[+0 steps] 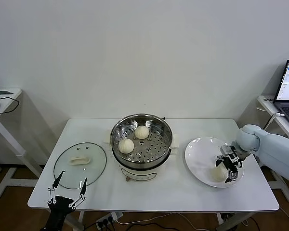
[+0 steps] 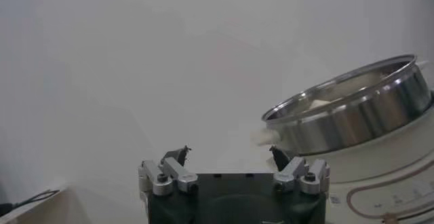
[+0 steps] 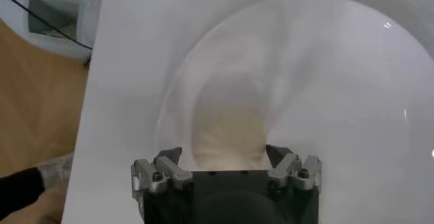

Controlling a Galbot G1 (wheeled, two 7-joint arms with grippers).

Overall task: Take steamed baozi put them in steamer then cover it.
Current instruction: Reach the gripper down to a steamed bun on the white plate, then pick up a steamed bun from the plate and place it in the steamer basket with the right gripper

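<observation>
Baozi: 2 round cream-white pleated steamed buns (image 1: 126,145) (image 1: 142,132) sit on the perforated tray of the shiny stainless-steel steamer pot (image 1: 119,131) at table centre. At 3 o'clock, 1 more cream bun (image 1: 217,174) lies on the flat white plate (image 1: 198,154), between the spread jaws of the right gripper (image 1: 228,169). At 9 o'clock rests the clear glass lid (image 1: 94,166); the left gripper (image 1: 67,190) hovers at its 6 o'clock edge, jaws apart.
</observation>
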